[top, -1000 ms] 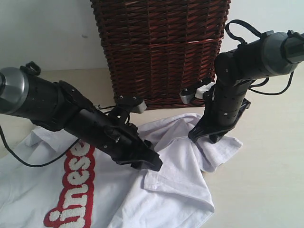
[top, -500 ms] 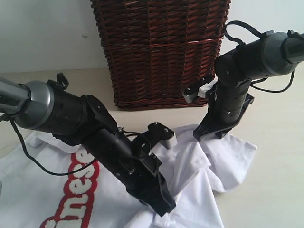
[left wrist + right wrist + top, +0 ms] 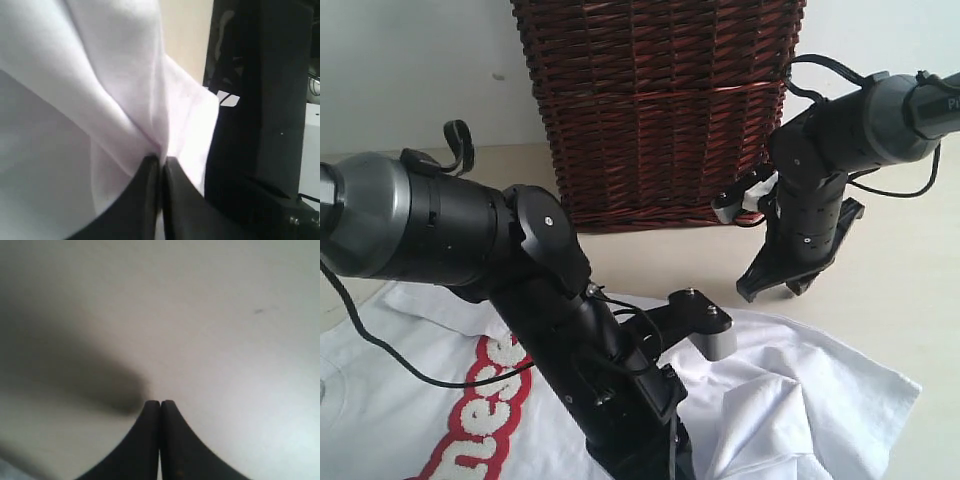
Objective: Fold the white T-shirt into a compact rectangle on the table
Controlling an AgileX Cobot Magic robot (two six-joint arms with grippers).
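The white T-shirt [image 3: 810,395] lies rumpled on the table [image 3: 905,300], its red lettering [image 3: 470,420] showing at the lower left. My left gripper [image 3: 161,159] is shut on a pinched fold of the T-shirt [image 3: 100,75]. In the exterior view its arm [image 3: 570,340] reaches down over the cloth, and the fingertips are cut off by the lower edge. My right gripper [image 3: 775,288] is shut with nothing in it, just past the shirt's far edge. In the right wrist view the right gripper [image 3: 160,403] hangs over bare table [image 3: 225,315].
A tall dark brown wicker basket [image 3: 660,110] stands at the back of the table, close behind both arms. Bare tabletop stretches to the right of the shirt and between the shirt and the basket.
My left gripper closed on the shirt and pulled it toward the near edge, dragging the cloth out from under the right gripper. The right gripper now stands over bare table.
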